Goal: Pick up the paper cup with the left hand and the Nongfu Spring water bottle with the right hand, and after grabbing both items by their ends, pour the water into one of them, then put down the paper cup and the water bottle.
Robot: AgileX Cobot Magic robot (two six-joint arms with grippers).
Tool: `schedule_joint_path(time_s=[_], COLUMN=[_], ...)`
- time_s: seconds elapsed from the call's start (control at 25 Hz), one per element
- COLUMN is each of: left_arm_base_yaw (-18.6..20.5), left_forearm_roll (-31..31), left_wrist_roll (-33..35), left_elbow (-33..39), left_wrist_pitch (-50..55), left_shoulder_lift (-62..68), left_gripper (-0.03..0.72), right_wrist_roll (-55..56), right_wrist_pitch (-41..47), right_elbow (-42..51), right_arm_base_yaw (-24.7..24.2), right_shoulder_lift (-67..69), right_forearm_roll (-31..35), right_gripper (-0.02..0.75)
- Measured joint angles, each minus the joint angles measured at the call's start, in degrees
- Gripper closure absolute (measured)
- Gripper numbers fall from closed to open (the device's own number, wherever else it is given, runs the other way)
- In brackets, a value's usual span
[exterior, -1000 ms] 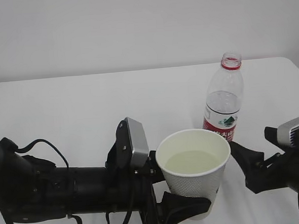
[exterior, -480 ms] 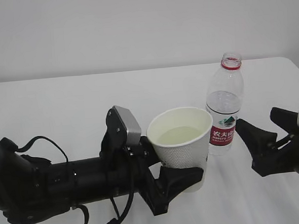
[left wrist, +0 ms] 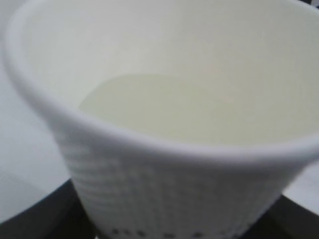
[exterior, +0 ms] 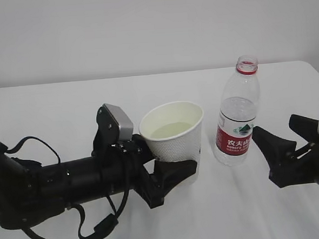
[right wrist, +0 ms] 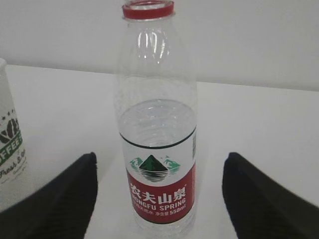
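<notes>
Paper cup with pale water inside, gripped low on its wall by the left hand, fingers closed around it at a wide spread; carried toward eleven o'clock since a second ago and no longer overlapping the bottle in the exterior view. Nongfu Spring water bottle uncapped, upright on the white tabletop, partly filled, standing free at three o'clock of the cup. Right hand withdrawn toward four o'clock of the bottle, fingers spread wide on either side, touching nothing. Pouring apparently complete and bottle already set down; remaining step judged to be lowering and releasing the cup.
</notes>
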Motion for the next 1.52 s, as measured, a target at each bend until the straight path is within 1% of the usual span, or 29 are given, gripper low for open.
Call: schedule_joint_path(time_s=[0.52,0.8,0.96,1.08,1.28,1.52], left_arm_base_yaw=[8.2,13.96,16.51,17.91,19.68,19.93], left_forearm_roll=[0.76,1.1,0.99,-0.45,-4.83,-10.43], left_wrist_roll=[1.69,1.74,3.5,5.38,7.14,8.54], left_elbow=[0.0,0.0,0.52,2.04,3.87,4.15], left_wrist_pitch=[0.0,0.0,0.0,0.0,0.0,0.0], left_shoulder_lift=[0.0,0.0,0.0,0.0,0.0,0.0], left_gripper=[0.185,0.185,0.185,0.185,0.185,0.185], right_wrist_roll=[0.0,-0.51,-0.6,-0.63,-0.63,-0.63], right_wrist_pitch=[0.0,0.0,0.0,0.0,0.0,0.0], right_elbow=[0.0,0.0,0.0,0.0,0.0,0.0], right_arm_base_yaw=[0.0,0.0,0.0,0.0,0.0,0.0], right_shoulder_lift=[0.0,0.0,0.0,0.0,0.0,0.0], right_forearm_roll=[0.96,1.94,2.07,2.77,3.48,4.11], right_gripper=[0.146,0.147,0.147,0.147,0.148,0.148])
